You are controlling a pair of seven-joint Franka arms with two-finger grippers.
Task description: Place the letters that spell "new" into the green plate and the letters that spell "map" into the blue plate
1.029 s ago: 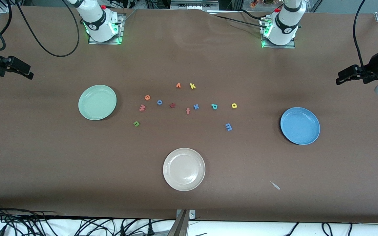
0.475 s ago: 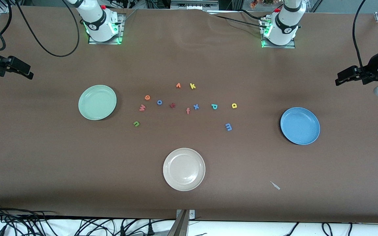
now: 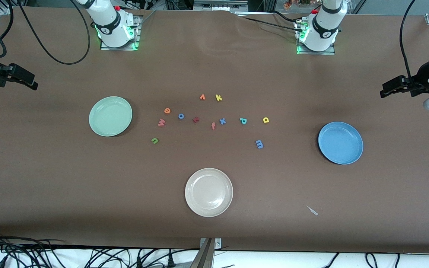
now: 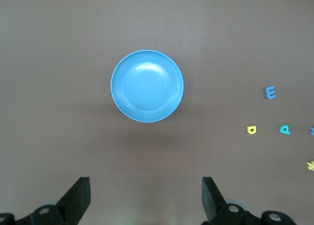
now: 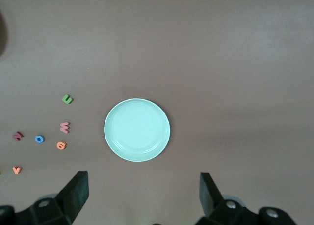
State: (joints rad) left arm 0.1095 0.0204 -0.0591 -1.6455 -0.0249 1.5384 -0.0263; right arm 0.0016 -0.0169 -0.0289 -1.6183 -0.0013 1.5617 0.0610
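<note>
The green plate [image 3: 110,116] lies toward the right arm's end, the blue plate [image 3: 340,143] toward the left arm's end; both hold nothing. Between them lie the green n [image 3: 155,140], orange e [image 3: 167,110], salmon w [image 3: 161,122], blue m [image 3: 259,144], yellow a [image 3: 266,120] and teal p [image 3: 243,120]. My left gripper [image 4: 145,183] hangs open high over the table beside the blue plate [image 4: 147,86]. My right gripper [image 5: 143,178] hangs open high over the table beside the green plate [image 5: 137,129]. Neither holds anything.
A beige-white plate [image 3: 209,192] sits nearer the front camera than the letters. Other letters lie among them: orange v [image 3: 202,97], yellow k [image 3: 218,98], blue o [image 3: 181,116], a dark red letter [image 3: 196,119], salmon f [image 3: 213,125], blue x [image 3: 222,121]. A small pale scrap [image 3: 312,210] lies near the front edge.
The left hand has drifted very slightly at the table's end. The right arm, plates and letters have not moved.
</note>
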